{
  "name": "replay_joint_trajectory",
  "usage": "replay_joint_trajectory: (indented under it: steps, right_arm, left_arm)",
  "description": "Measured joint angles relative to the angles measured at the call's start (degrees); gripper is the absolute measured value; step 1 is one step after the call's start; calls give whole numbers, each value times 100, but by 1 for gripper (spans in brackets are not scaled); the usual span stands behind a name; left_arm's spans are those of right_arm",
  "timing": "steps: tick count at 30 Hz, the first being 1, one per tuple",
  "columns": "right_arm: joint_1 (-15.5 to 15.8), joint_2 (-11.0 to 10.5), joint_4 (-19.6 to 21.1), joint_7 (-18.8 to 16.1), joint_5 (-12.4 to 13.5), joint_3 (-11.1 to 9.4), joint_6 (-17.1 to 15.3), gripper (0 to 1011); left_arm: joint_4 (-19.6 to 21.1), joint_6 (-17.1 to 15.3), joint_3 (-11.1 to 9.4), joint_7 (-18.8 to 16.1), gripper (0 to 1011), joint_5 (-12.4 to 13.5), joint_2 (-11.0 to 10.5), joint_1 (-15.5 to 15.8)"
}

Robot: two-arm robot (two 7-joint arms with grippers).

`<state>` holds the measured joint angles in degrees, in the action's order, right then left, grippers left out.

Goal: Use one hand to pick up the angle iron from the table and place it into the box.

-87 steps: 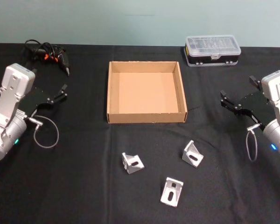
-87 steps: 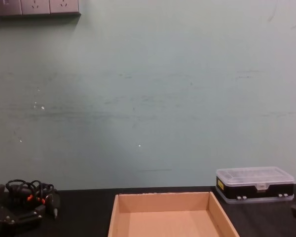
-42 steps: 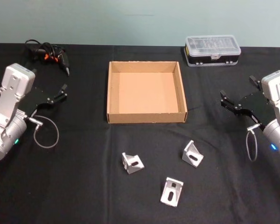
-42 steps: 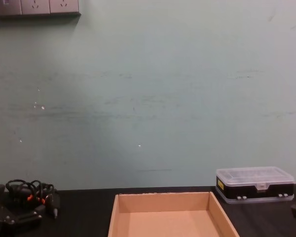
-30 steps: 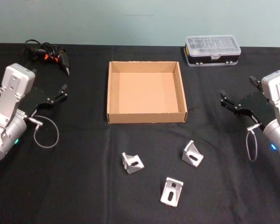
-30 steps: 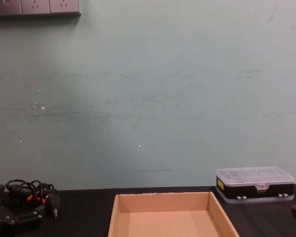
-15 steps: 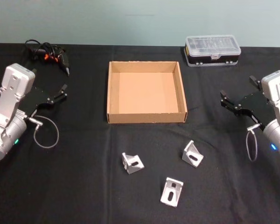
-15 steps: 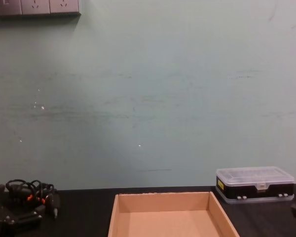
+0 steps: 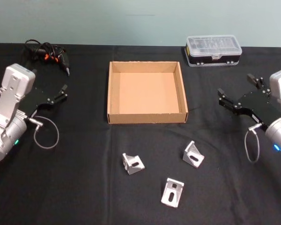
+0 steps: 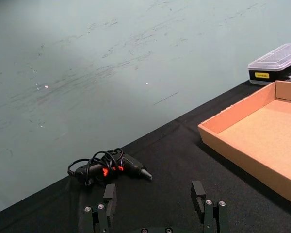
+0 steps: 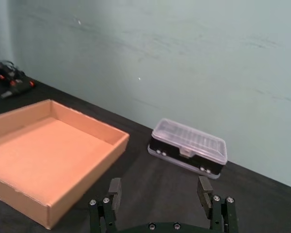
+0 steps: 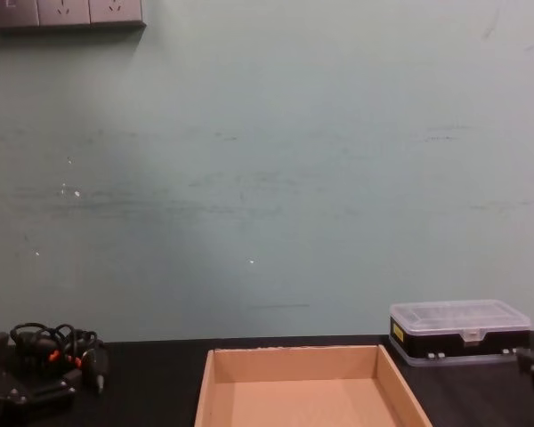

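Three angle irons (image 9: 133,163) lie apart on bare counter (image 9: 84,178) between the box (image 9: 146,118) and the near edge in the head view, with the left gripper (image 9: 63,93) and right gripper (image 9: 235,90) spread wide and empty by the side edges.

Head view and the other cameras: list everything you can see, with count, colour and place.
table: one, matte black, under everything
box: one, tan cardboard, centre of the table, nothing in it
angle irons: three, silver, on the table nearer the robot than the box; the second to the right, the third nearest the robot
plastic case: one, clear lid on a black base, far right, beyond the box
corded tool: one, black with orange, far left corner
wall sockets: three showing, grey, high on the wall in the chest view
left gripper: one, black, open, at the table's left side
right gripper: one, black, open, right of the box
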<state>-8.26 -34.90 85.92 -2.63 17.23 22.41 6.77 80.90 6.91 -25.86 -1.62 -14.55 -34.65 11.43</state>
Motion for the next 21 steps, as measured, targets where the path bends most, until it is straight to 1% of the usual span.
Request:
replay_joint_trajectory:
  steps: [5, 6, 9, 11, 14, 15, 16, 18, 21]
  right_arm:
    - [188, -92, 348, -163, 240, -216, -13, 1003]
    - [258, -130, 480, -223, 327, -293, -40, 1003]
    - [363, -205, 690, -332, 477, -415, -105, 1003]
    - [473, -289, 910, -454, 632, -525, -199, 1003]
    - [657, -448, 1295, -706, 933, -712, -425, 1003]
    - [657, -448, 1295, -706, 933, -712, -425, 1003]
    - [727, -517, 1447, -808, 1033, -776, -527, 1003]
    - [812, -630, 1645, -988, 1164, -834, -704, 1003]
    - [892, -741, 1822, -1167, 1267, -874, -860, 1003]
  left_arm:
    - [0, 0, 0, 0, 1011, 0, 0, 0]
    - [0, 0, 0, 0, 1011, 0, 0, 0]
    - [0, 0, 0, 0, 1011, 0, 0, 0]
    - [0, 0, 0, 0, 1011, 0, 0, 0]
    - [0, 0, 0, 0, 1011, 0, 0, 0]
    - [0, 0, 0, 0, 1011, 0, 0, 0]
    - [0, 0, 0, 0, 1011, 0, 0, 0]
    - [0, 0, 0, 0, 1011, 0, 0, 0]
    - [0, 0, 0, 0, 1011, 0, 0, 0]
